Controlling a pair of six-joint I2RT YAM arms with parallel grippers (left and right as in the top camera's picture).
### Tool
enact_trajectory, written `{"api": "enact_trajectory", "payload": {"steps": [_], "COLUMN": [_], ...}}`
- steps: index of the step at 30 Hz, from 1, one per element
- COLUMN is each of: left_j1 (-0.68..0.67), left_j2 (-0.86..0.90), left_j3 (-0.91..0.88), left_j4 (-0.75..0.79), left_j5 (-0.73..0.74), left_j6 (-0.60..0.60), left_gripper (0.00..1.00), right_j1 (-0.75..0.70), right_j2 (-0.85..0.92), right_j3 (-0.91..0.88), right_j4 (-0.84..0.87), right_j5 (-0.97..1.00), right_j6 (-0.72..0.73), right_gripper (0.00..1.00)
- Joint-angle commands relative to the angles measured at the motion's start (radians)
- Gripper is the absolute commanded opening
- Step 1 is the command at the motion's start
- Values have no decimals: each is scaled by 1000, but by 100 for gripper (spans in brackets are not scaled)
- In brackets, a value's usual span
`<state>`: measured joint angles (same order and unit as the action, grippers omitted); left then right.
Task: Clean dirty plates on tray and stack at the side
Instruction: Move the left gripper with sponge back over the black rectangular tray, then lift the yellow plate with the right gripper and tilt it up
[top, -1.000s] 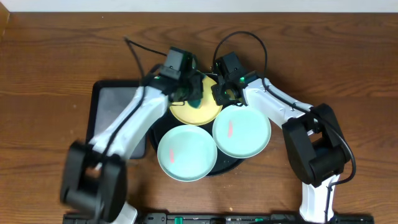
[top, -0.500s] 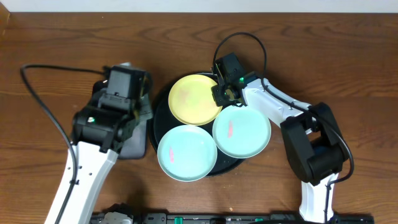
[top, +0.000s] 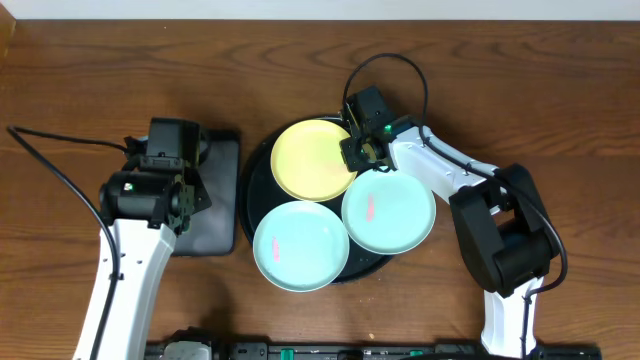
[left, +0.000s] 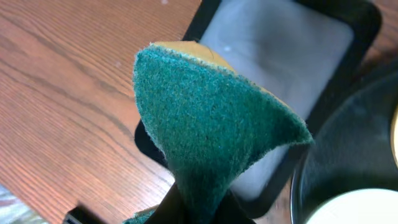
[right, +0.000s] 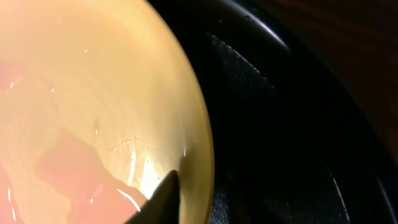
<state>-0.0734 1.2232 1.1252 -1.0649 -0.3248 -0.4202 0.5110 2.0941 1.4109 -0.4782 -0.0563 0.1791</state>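
- The right gripper (top: 360, 155) sits at the right rim of the yellow plate (top: 312, 160) on the black tray (top: 255, 185) — one jaw inside the lip; whether it pinches cannot be told.
- The left gripper (left: 196, 208), well apart, clamps a green sponge (left: 211, 124).

The table (top: 500, 80) is seen as grained brown wood, the scrub pad (left: 211, 124) as rough green fibre, the yellow plate (right: 81, 93) as smooth glossy plastic, the tray (right: 298, 124) as glossy black.

A pale yellow plate (right: 81, 93), glossy with a pinkish patch at lower left, fills the frame's left, its rim over the black tray (right: 292, 124) at right, a dark fingertip (right: 163, 198) at bottom centre against that rim.
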Motion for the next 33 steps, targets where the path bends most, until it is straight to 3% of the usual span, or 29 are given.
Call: {"api": "enact_trajectory", "payload": {"steps": [1,5,7,18,30,33], "left_j1": [5,5,5,5,5,5], "left_j2": [0,0,0,0,0,0], "left_j3": [-30,-59,-74,-89,-89,-89], "left_j4": [24,46,60,79,56,56], "left_j5": [-24,-24,-24,-24,-8,2], "left_j6": [-27,-27,-27,-27,-27,-27], "left_gripper": [7,8,8,8,8,8], "right_j1": [14,14,14,13,13,13], "right_j2": [18,18,18,-8,-205,-238], "right_j3": [-1,-1,-1,-1,-1,-1], "right_j4": [-2,-2,-4,-5,-28,-28], "right_j5": [-5,-4,-4,-4,-4,-4], "right_j6": [8,8,8,8,10,95], "right_gripper": [12,9,2,1,1,1]}}
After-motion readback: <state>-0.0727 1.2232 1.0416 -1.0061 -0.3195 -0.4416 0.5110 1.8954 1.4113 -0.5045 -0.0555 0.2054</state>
